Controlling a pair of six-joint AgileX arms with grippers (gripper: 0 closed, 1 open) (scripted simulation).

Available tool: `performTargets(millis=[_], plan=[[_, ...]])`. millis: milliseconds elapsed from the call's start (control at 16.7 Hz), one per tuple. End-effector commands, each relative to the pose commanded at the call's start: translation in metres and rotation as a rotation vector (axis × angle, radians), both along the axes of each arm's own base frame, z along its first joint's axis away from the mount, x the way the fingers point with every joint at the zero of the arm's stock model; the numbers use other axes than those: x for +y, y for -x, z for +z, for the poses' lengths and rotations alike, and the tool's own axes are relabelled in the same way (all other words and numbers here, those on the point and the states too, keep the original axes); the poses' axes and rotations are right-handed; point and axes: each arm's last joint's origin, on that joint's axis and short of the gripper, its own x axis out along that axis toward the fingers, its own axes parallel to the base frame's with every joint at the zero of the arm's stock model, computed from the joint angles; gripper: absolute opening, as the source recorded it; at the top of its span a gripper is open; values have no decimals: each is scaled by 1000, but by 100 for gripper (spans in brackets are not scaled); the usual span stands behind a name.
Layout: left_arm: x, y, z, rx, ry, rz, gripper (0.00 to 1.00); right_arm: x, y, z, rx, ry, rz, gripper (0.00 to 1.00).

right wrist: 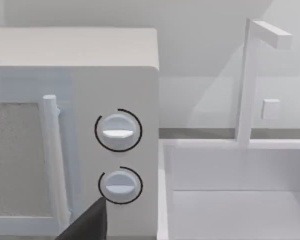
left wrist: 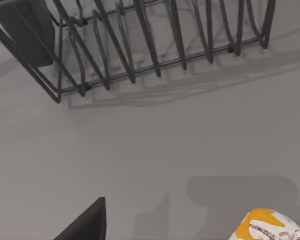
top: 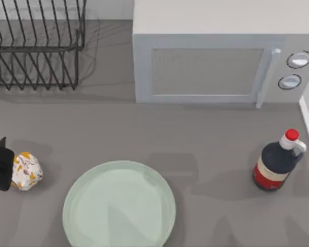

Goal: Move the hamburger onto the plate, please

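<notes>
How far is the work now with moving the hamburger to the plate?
Nothing is finished: the small hamburger in its white wrapper with orange and yellow patches lies on the grey table, left of the large round pale green plate and apart from it. In hand: the left gripper is right beside the hamburger at the table's left edge. Left to do: grasp it, carry it over and set it on the plate.

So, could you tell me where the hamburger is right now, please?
In the top view, the hamburger lies on the table's left side, just left of the plate, with the left gripper right beside it.
</notes>
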Motion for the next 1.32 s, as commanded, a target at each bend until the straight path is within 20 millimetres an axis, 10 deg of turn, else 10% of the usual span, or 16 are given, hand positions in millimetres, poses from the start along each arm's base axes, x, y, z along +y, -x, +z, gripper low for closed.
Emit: performTargets(millis=[720,1320], plan=[[-20,-140,-32,936,-293,-402,100,0,0,0,0,0,0,100],[-23,-158,-42,1017,-315,-460,100,0,0,0,0,0,0,100]])
